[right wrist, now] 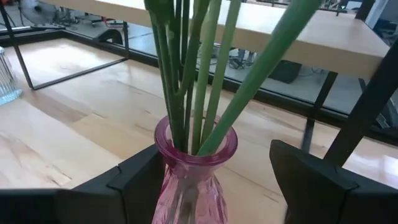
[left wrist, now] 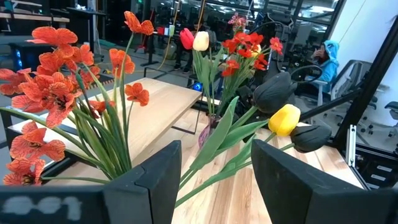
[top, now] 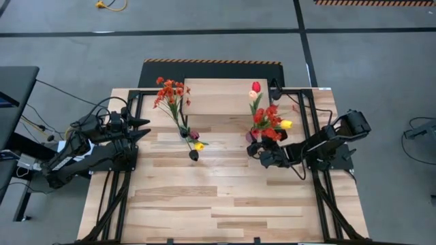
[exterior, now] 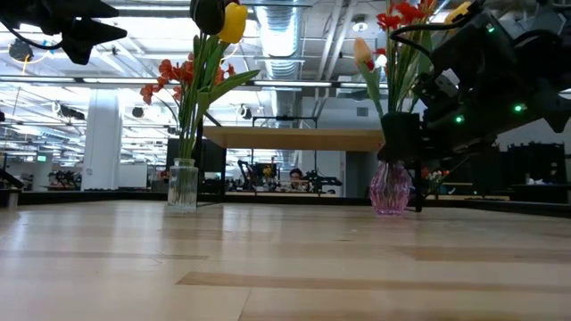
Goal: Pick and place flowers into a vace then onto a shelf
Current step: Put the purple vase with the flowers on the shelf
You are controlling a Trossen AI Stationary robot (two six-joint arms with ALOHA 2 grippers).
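Look down from the high view and you have a slatted light-wood tabletop point(top: 204, 197) framed by black rails on both sides. At twelve o'clock on it stands the shelf point(top: 218, 96), a pale plank on thin black legs; in the low view you see open space beneath its top. Directly on the tabletop, just in front of the shelf, stand two vases: a clear glass vase point(exterior: 182, 185) toward ten o'clock and a pink glass vase point(exterior: 391, 188) toward two o'clock, both upright and well apart, each holding flowers point(top: 170, 95).
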